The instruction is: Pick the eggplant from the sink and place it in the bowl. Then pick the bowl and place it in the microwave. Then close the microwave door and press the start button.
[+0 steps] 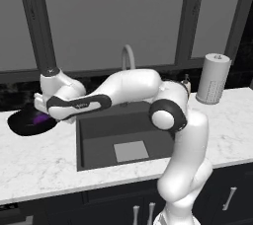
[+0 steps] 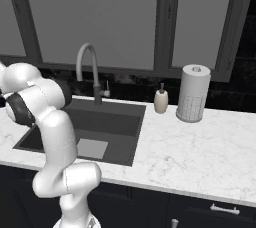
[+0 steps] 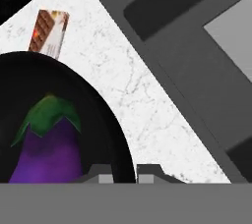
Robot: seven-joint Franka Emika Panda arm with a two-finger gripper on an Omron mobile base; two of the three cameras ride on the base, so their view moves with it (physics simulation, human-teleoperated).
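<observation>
At the left of the left base view, the arm reaches over a black bowl (image 1: 27, 122) on the counter (image 1: 44, 162), left of the sink (image 1: 96, 128). The eggplant (image 3: 47, 156) lies inside the bowl, at lower left of the hand view. The gripper (image 3: 124, 173) appears clenched on the bowl's rim, one fingertip either side. The eggplant step looks done; next, lifting the bowl level toward the microwave.

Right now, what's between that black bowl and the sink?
In the hand view, a strip of white marble counter with a chocolate bar on it separates the bowl from the sink.
</observation>
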